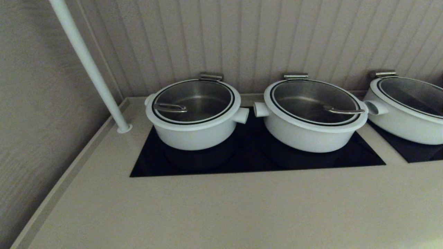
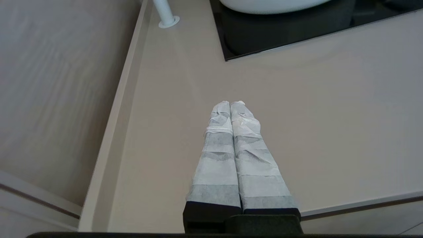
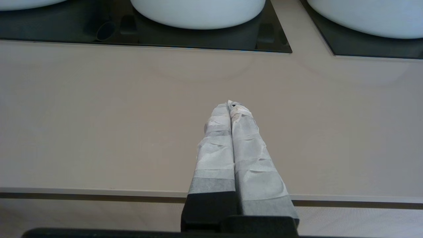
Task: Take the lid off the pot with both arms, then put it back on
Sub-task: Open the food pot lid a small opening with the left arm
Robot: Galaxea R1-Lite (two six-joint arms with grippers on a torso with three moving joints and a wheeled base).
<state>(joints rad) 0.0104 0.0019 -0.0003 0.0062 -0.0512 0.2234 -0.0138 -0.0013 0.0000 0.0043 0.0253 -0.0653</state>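
The pot [image 1: 193, 133] is the leftmost, deepest white pot, standing on the black cooktop [image 1: 249, 162]. Its glass lid [image 1: 199, 98] sits closed on it, with the steel wire handle [image 1: 170, 108] toward its left side. Neither arm shows in the head view. My left gripper [image 2: 230, 103] is shut with nothing in it, hovering over the beige counter short of the pot's base [image 2: 271, 5]. Over the counter near its front edge, my right gripper [image 3: 230, 105] is also shut and holds nothing; the pot's bottom [image 3: 23, 3] is far off to one side.
Two wider white pots [image 1: 313, 117] [image 1: 405, 109] with lids stand to the right, the last on a second cooktop [image 1: 422, 152]. A slanting white pole [image 1: 90, 65] meets the counter left of the pot. A wall and a raised ledge [image 1: 62, 186] bound the left side.
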